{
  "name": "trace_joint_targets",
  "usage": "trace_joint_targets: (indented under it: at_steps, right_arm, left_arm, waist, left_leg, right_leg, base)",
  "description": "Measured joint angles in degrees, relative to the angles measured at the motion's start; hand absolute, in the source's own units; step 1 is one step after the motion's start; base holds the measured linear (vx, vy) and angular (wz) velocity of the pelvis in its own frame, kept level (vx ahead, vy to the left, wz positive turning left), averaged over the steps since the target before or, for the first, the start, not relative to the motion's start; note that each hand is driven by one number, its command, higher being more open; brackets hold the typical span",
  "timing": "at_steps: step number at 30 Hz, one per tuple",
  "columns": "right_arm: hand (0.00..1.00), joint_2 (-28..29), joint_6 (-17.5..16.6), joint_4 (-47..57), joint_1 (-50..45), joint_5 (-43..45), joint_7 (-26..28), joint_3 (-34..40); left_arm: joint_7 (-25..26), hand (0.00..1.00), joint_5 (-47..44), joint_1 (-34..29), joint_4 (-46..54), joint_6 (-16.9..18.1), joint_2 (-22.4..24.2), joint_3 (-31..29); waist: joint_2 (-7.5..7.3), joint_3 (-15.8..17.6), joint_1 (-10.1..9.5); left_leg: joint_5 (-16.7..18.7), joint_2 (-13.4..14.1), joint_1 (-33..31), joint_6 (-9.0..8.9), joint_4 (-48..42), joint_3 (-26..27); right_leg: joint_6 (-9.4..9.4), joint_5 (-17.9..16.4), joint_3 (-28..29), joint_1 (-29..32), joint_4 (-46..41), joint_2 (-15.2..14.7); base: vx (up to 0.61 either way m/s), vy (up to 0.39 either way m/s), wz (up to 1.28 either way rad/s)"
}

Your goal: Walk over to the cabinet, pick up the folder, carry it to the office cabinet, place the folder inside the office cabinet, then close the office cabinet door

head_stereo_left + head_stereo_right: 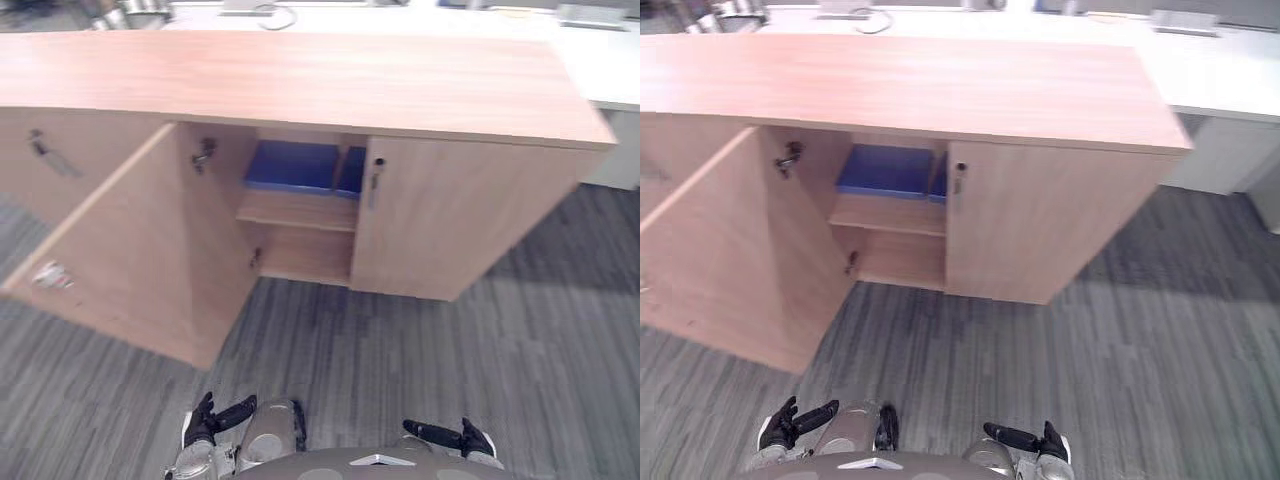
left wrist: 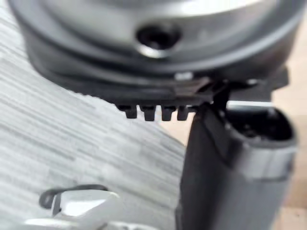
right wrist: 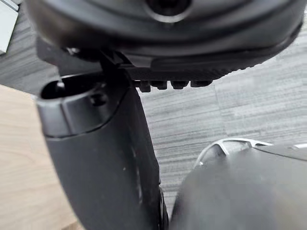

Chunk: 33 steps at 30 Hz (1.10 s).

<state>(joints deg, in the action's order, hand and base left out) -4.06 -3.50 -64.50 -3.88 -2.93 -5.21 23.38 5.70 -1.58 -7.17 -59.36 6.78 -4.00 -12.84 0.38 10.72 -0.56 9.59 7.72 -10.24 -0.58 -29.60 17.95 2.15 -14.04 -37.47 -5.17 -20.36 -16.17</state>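
No text, number or sign is legible. A pale patch sits on the open cabinet door. What it is, and whether it bears any print, can't be made out.

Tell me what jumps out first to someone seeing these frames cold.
The wooden cabinet stands straight ahead with its left door swung wide open, and two blue folders lie flat on the upper shelf inside. The right door is shut. The left hand and the right hand are low, open and empty over the grey carpet.
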Motion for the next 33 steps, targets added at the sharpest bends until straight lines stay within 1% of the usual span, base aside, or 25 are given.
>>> trace_joint_targets:
  at_steps: [1, 2, 3, 4, 5, 6, 7, 8, 10, 11, 14, 19, 21, 24, 25, 26, 27, 28, 30, 31, 32, 33]
  right_arm:
    - [1.00, -0.73, 0.32, -0.42, 0.46, 1.48, -0.13, 1.86]
    - [1.00, -0.51, 0.42, -1.07, 0.76, 2.09, 0.08, 4.01]
    - [1.00, -0.27, 0.41, -1.17, 0.77, 2.21, 0.07, 4.56]
    - [1.00, 0.72, 0.29, -1.89, 0.65, 2.29, -0.06, 5.93]
    - [1.00, 1.05, 0.36, -2.38, 0.48, 3.14, -0.24, 6.75]
    - [1.00, 1.07, 0.46, -2.62, 0.51, 3.53, -0.27, 7.48]
    - [1.00, 0.87, 0.56, -2.77, 0.33, 3.66, -0.24, 9.43]
    - [1.00, 0.14, 0.87, -2.78, 0.36, 3.51, 0.02, 9.64]
    - [1.00, 0.18, 0.75, -2.54, 0.58, 3.33, 0.35, 9.56]
    - [1.00, -0.09, 0.80, -2.27, 1.06, 3.36, 0.43, 9.66]
    - [1.00, -0.48, 1.23, -2.29, 1.12, 3.30, 0.80, 9.49]
    - [1.00, -0.74, 1.64, -2.30, 1.23, 3.19, 0.78, 7.57]
    - [1.00, -0.87, 1.63, -2.29, 1.12, 3.22, 0.83, 7.51]
    - [1.00, -1.42, 1.64, -2.25, 0.87, 3.24, 0.83, 7.63]
    - [1.00, -1.37, 1.77, -2.34, 0.62, 3.19, 0.85, 7.56]
    - [1.00, -0.31, 1.72, -2.72, -0.06, 3.26, 0.86, 7.78]
    - [1.00, -0.54, 1.75, -2.58, -0.36, 3.35, 1.21, 8.21]
    - [1.00, -1.01, 1.94, -2.27, -0.75, 3.19, 1.16, 8.11]
    - [1.00, -0.68, 1.89, -2.06, -1.19, 3.21, 1.01, 8.20]
    - [1.00, -0.67, 1.89, -2.05, -1.25, 3.20, 1.03, 8.13]
    - [1.00, -0.61, 1.89, -1.91, -1.30, 3.21, 1.11, 8.12]
    - [1.00, -0.60, 1.91, -1.70, -1.40, 3.20, 1.23, 8.09]
  left_arm:
    - [-0.23, 1.00, -0.05, 0.43, -0.33, -0.43, -0.24, 1.65]
    - [-0.18, 1.00, -0.08, 0.72, -0.37, -0.47, -0.72, 3.20]
    - [-0.18, 1.00, -0.08, 1.28, -0.81, -0.46, -0.83, 3.62]
    - [-0.86, 1.00, -0.01, 2.79, -2.29, -0.78, -1.89, 4.19]
    - [-0.96, 1.00, -0.09, 2.73, -3.11, -0.90, -2.24, 5.17]
    - [-1.08, 1.00, -0.23, 2.76, -3.39, -1.08, -2.12, 5.18]
    - [-1.31, 1.00, -0.31, 1.94, -3.45, -1.44, -1.38, 5.26]
    - [-1.51, 1.00, -0.31, 0.59, -3.12, -1.48, -1.13, 5.59]
    - [-1.97, 1.00, -0.30, 0.17, -3.09, -1.42, -1.14, 6.14]
    - [-2.26, 1.00, -0.27, 0.17, -3.23, -1.57, -1.14, 7.08]
    - [-2.42, 1.00, -0.26, 0.13, -3.92, -1.58, -1.07, 7.66]
    - [-2.80, 1.00, -0.42, -0.15, -5.29, -1.60, -0.96, 7.14]
    - [-3.95, 1.00, -2.47, -0.22, -5.78, -1.85, -0.40, 5.02]
    - [-4.51, 1.00, -5.43, -0.81, -5.86, -2.06, -0.35, 4.74]
    - [-4.51, 1.00, -5.48, -0.52, -5.31, -2.25, -0.42, 3.83]
    - [-4.50, 1.00, -5.78, -1.10, -3.48, -2.65, -0.86, 2.09]
    - [-4.19, 1.00, -5.80, -1.99, -1.95, -3.11, -0.35, 1.03]
    - [-3.44, 1.00, -5.77, -2.69, 1.57, -4.06, 0.22, 0.73]
    - [-3.55, 1.00, -5.25, -4.17, 11.73, -4.41, 0.75, 1.38]
    - [-3.83, 1.00, -4.85, -4.25, 14.63, -4.44, 0.74, 1.35]
    - [-4.26, 1.00, -3.90, -4.05, 21.12, -4.46, 0.49, 0.65]
    - [-4.36, 1.00, -2.53, -3.72, 23.22, -4.48, 0.25, 0.17]
  waist:
    - [1.59, -0.05, 0.79]
    - [1.63, 0.14, 1.33]
    - [1.70, 0.11, 1.34]
    - [0.50, 0.45, 2.01]
    - [1.01, 0.49, 2.29]
    - [1.09, 0.55, 2.50]
    - [2.00, 0.45, 2.58]
    - [2.15, 0.15, 2.06]
    - [2.47, -0.19, 2.10]
    - [3.02, -0.38, 2.37]
    - [3.60, -0.75, 2.18]
    - [3.81, -1.22, 2.09]
    - [4.21, -1.49, 2.20]
    - [5.01, -2.05, 2.22]
    - [3.95, -2.08, 2.49]
    - [2.44, -2.08, 1.84]
    - [3.08, -2.50, 1.74]
    - [3.19, -2.93, 2.29]
    - [3.32, -3.33, 2.08]
    - [3.35, -3.40, 2.04]
    - [3.41, -3.64, 2.10]
    - [3.47, -3.84, 2.13]
  left_leg:
    - [-0.20, -1.55, 0.37, 0.22, 3.52, 2.52]
    - [-1.83, -4.28, 0.78, 2.73, 8.84, 0.83]
    - [-3.18, -5.56, 0.83, 3.67, 11.78, -1.21]
    - [-6.89, -8.82, 1.35, 3.38, 17.04, -3.19]
    - [-4.21, -7.59, 2.75, 2.48, 18.41, 3.31]
    - [-3.71, -6.74, 3.24, 2.30, 18.37, 6.66]
    - [-6.38, -7.81, 5.40, 3.77, 20.94, 9.30]
    - [-7.50, -10.23, 7.20, 3.81, 24.10, 8.24]
    - [-8.33, -12.02, 7.60, 4.66, 26.67, 7.36]
    - [-9.42, -13.73, 7.79, 5.68, 28.95, 6.13]
    - [-10.16, -15.37, 7.98, 6.24, 31.08, 4.83]
    - [-10.52, -15.75, 9.20, 5.93, 32.94, 4.65]
    - [-10.71, -15.71, 9.01, 5.51, 33.50, 4.65]
    - [-10.51, -15.56, 8.45, 5.12, 34.20, 4.66]
    - [-8.26, -15.78, 8.32, 1.91, 33.46, 5.57]
    - [-7.88, -15.56, 6.74, 6.10, 28.39, 5.55]
    - [-8.83, -13.71, 7.24, 5.60, 28.17, 4.73]
    - [-9.45, -14.50, 7.72, 6.19, 29.51, 5.30]
    - [-10.08, -14.70, 7.52, 5.22, 31.16, 5.17]
    - [-10.23, -14.70, 7.45, 4.99, 31.53, 5.20]
    - [-10.46, -14.68, 7.44, 4.66, 32.22, 5.37]
    - [-10.46, -14.65, 7.45, 4.65, 32.37, 5.48]
  right_leg:
    - [0.13, -0.17, -2.40, 1.51, -4.27, -1.56]
    - [1.16, -1.82, -1.66, 2.89, -4.82, -1.56]
    - [0.75, -2.03, -1.60, 3.04, -1.77, 0.25]
    - [1.26, 1.68, -1.25, 2.05, 3.95, 1.13]
    - [2.40, 2.83, -5.54, -0.14, 4.09, -0.27]
    - [2.42, 2.82, -7.25, -0.95, 3.34, -1.07]
    - [3.06, 3.33, -10.98, -2.97, 1.93, -2.98]
    - [3.31, 3.66, -11.91, -4.02, 2.40, -3.97]
    - [3.39, 3.70, -12.78, -4.05, 2.55, -4.91]
    - [4.30, 4.19, -14.11, -4.06, 2.44, -5.95]
    - [5.23, 4.76, -15.23, -4.20, 2.49, -6.81]
    - [5.16, 4.68, -15.29, -4.84, 2.43, -6.81]
    - [5.42, 4.53, -15.38, -4.84, 2.33, -6.50]
    - [5.44, 4.52, -15.72, -4.29, 2.72, -5.75]
    - [5.43, 4.52, -15.50, -3.71, 4.21, -6.65]
    - [6.95, 5.44, -15.53, -3.55, 2.92, -8.92]
    - [7.16, 5.53, -15.77, -3.51, 1.64, -8.94]
    - [7.58, 5.73, -14.46, -3.04, 1.43, -9.18]
    - [7.06, 6.02, -13.87, -2.07, 2.20, -8.56]
    - [6.88, 6.14, -13.86, -1.88, 2.38, -8.44]
    - [6.84, 6.16, -13.85, -1.67, 2.59, -7.90]
    - [6.81, 6.15, -13.72, -1.44, 2.72, -7.78]
  base:
    - [-0.01, 0.294, 1.95]
    - [-0.04, 0.236, 1.84]
    - [-0.09, 0.214, 2.05]
    - [-0.07, 0.078, 2.05]
    - [-0.04, 0.131, 1.96]
    - [0.00, 0.169, 1.67]
    - [-0.02, 0.243, 1.16]
    - [-0.03, 0.243, 0.93]
    - [-0.02, 0.217, 0.37]
    - [-0.01, 0.163, 0.38]
    - [0.00, 0.100, 0.30]
    - [-0.01, -0.019, 0.01]
    - [-0.03, -0.087, -0.02]
    - [-0.02, -0.064, 0.11]
    - [0.03, -0.050, 0.19]
    - [0.04, -0.047, 0.09]
    - [0.05, -0.054, 0.10]
    - [0.04, -0.056, 0.10]
    - [0.02, -0.023, 0.07]
    - [0.03, -0.067, -0.05]
    - [0.02, -0.048, -0.07]
    - [0.03, -0.071, -0.13]
